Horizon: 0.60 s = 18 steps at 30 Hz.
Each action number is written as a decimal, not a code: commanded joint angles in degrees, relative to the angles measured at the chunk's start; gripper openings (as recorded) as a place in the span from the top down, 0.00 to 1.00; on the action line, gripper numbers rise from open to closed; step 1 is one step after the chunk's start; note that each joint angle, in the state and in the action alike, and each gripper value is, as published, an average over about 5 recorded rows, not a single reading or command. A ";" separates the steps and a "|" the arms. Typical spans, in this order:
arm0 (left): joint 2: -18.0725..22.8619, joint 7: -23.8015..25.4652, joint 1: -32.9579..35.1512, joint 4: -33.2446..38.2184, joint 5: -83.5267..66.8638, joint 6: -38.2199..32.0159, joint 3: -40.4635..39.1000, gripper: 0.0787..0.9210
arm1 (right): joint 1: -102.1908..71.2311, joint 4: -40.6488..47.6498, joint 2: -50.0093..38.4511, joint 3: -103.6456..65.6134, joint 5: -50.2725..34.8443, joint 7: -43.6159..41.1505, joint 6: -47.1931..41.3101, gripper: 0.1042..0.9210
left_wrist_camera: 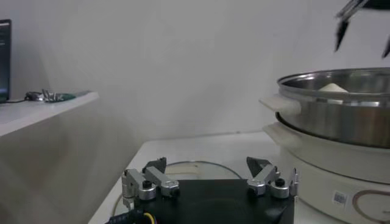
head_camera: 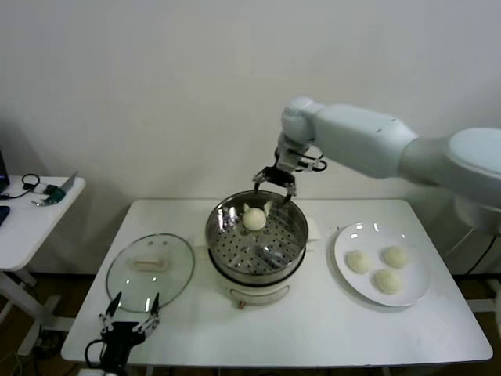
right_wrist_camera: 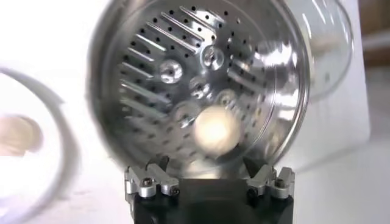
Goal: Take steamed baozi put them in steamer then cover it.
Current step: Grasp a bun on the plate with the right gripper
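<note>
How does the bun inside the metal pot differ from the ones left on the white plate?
The bun in the steamer lies alone on the perforated tray, directly below the open right gripper. The three buns on the plate sit clustered, away from either gripper. All look alike: small, round, cream-white.

The steamer (head_camera: 257, 244) stands uncovered, blocked from above only by the right claw (head_camera: 274, 186).
</note>
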<state>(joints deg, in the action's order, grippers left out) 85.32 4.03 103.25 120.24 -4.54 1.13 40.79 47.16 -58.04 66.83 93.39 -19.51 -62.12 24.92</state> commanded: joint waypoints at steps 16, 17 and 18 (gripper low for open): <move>0.47 0.20 -0.43 -0.19 0.15 -0.37 0.01 0.12 | -15.32 -12.34 -24.95 6.02 -6.64 10.02 -42.05 0.12; 0.55 0.19 -0.34 -0.24 0.20 -0.41 0.02 0.12 | -18.24 -10.80 -24.48 3.79 -5.74 10.58 -41.85 0.12; 0.65 0.18 -0.29 -0.30 0.27 -0.43 0.04 0.12 | -20.55 -9.58 -23.98 1.76 -5.16 10.85 -41.67 0.13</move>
<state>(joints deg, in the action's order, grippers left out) 85.70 4.21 102.84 120.15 -4.43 0.83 40.68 44.18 -70.99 47.38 104.78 -28.25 -55.78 -8.16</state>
